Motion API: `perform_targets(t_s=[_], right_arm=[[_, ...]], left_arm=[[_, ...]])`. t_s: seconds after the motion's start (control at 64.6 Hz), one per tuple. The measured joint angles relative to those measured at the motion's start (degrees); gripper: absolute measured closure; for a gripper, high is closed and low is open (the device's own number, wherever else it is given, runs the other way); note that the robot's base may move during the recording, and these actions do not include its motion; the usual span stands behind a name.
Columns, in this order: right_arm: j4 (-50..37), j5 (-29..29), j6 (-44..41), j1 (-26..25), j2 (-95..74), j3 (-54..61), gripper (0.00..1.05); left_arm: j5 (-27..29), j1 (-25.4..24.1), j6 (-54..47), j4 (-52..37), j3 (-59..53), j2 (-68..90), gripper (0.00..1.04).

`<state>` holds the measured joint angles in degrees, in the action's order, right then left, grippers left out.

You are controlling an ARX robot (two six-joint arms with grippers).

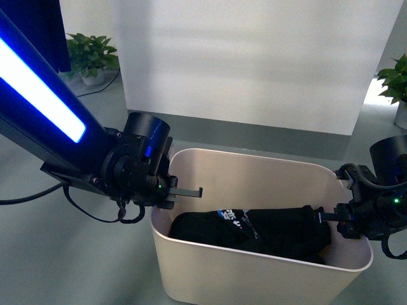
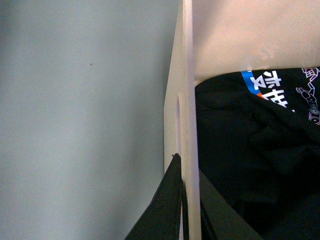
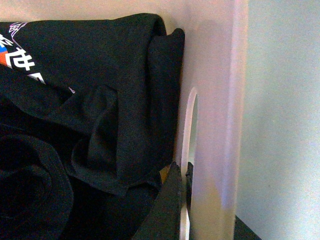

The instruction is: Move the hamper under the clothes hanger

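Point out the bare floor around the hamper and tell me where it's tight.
Bare floor lies left of the hamper and behind it up to the white wall. Crowded: both end rims, gripped by the left hand and right hand; black clothes cover the bottom.

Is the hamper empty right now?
No, a black printed garment lies crumpled in the bottom of the hamper.
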<state>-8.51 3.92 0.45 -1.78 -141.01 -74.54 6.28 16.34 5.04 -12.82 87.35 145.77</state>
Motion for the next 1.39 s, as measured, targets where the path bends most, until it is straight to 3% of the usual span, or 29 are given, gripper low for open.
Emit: perform_targets(t_s=[0.433,0.48,0.929,1.021,1.114,1.393], right_arm=[[0.9,-0.4,-0.4,0.0,-2.1,-1.6,1.02],[1.0,-0.4,-0.4,0.0,-2.1,-1.6,1.02],[-2.3,-0.9,-1.6,0.0,0.0,-0.6,0.3],[-2.9,-0.9,-1.6,0.1,2.4,0.4,0.16],[-3.5,-0.8,-1.4,0.3,5.0,1.4,0.06],[-6.9,-1.2,-1.3,1.3,15.7,7.0,0.08]], left_arm=[[0.0,0.0,0.0,1.2,2.0,2.3,1.01],[-0.3,0.0,0.0,1.6,2.3,2.4,0.92],[-0.6,-0.2,0.0,0.4,3.5,1.4,0.16],[-0.6,-0.3,0.0,-0.2,2.8,-0.2,0.05],[-0.5,-0.3,0.0,-1.3,2.0,-2.3,0.07],[-0.3,-0.2,-0.9,-4.9,-3.6,-12.7,0.07]])
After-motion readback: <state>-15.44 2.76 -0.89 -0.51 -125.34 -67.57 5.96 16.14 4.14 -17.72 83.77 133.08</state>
